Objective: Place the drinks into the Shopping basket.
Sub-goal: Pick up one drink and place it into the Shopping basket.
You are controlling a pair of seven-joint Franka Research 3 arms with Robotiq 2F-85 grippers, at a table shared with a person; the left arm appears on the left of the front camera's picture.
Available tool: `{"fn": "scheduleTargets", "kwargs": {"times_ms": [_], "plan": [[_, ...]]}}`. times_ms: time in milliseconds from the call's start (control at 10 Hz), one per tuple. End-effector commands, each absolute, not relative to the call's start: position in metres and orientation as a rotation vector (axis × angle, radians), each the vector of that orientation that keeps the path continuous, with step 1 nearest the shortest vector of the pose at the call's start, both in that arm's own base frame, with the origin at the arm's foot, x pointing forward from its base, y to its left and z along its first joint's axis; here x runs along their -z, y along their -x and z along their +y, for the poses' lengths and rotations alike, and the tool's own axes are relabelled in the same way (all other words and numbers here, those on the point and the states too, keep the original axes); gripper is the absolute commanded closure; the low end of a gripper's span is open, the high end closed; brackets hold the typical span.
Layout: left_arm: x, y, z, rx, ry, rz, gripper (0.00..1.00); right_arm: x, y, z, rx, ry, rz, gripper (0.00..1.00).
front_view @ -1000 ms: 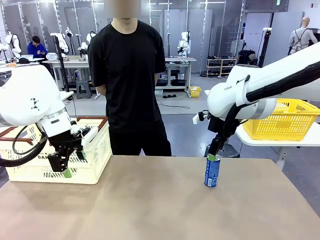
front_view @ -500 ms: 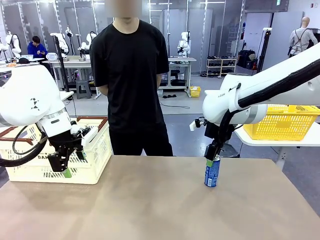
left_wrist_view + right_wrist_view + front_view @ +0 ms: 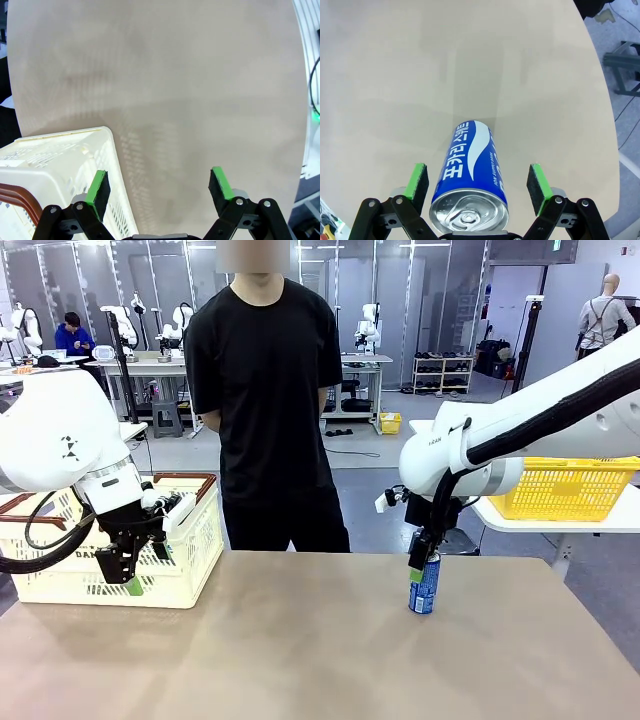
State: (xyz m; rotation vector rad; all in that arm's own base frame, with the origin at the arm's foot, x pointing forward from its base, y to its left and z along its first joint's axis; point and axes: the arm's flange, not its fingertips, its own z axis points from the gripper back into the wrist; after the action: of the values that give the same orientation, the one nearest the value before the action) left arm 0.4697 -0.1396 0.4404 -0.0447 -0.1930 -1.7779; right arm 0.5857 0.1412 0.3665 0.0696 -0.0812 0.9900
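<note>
One of the drinks, a slim blue can (image 3: pixel 424 586) with white markings and a silver top, stands upright on the table right of the middle. My right gripper (image 3: pixel 421 560) is down around its top, open. In the right wrist view the can (image 3: pixel 472 175) sits between the spread green pads (image 3: pixel 418 182), which do not touch it. The cream-white Shopping basket (image 3: pixel 195 540) with brown-red rim stands at the table's far left. My left gripper (image 3: pixel 128 582) is open in front of the basket's near wall, with nothing between its fingers. In the left wrist view the basket (image 3: pixel 60 160) fills the lower left corner.
A person in black stands at the far side of the table, hands behind the back. A yellow mesh basket (image 3: pixel 565 480) sits on a white side table at the right. Bare tabletop stretches between the blue can and the cream-white basket.
The right arm has lowered slightly, bringing its gripper from just over the can to down around its top. The left arm and the can have not moved.
</note>
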Motion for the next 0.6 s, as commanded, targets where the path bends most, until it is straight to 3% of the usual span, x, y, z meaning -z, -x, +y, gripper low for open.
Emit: {"fn": "scheduleTargets", "kwargs": {"times_ms": [0,100,200,300,400,500], "plan": [[-0.4409,-0.4679,-0.1382,1.781,0.043,-0.174,0.00,-0.3669,-0.5930,0.1434,-0.960,-0.048,-0.051,0.01],[-0.4409,-0.4679,-0.1382,1.781,0.043,-0.174,0.00,-0.3656,-0.5932,0.1432,-0.965,-0.050,-0.047,0.01],[-0.4409,-0.4679,-0.1382,1.781,0.043,-0.174,0.00,-0.3643,-0.5943,0.1424,-0.957,-0.038,-0.055,0.16],[-0.4409,-0.4679,-0.1382,1.781,0.043,-0.174,0.00,-0.3639,-0.5942,0.1426,-0.963,-0.046,-0.055,0.16],[-0.4409,-0.4679,-0.1382,1.781,0.043,-0.174,0.00,-0.3641,-0.5941,0.1424,-0.960,-0.043,-0.056,0.30],[-0.4409,-0.4679,-0.1382,1.781,0.043,-0.174,0.00,-0.3647,-0.5942,0.1422,-0.952,-0.039,-0.053,0.17]]}}
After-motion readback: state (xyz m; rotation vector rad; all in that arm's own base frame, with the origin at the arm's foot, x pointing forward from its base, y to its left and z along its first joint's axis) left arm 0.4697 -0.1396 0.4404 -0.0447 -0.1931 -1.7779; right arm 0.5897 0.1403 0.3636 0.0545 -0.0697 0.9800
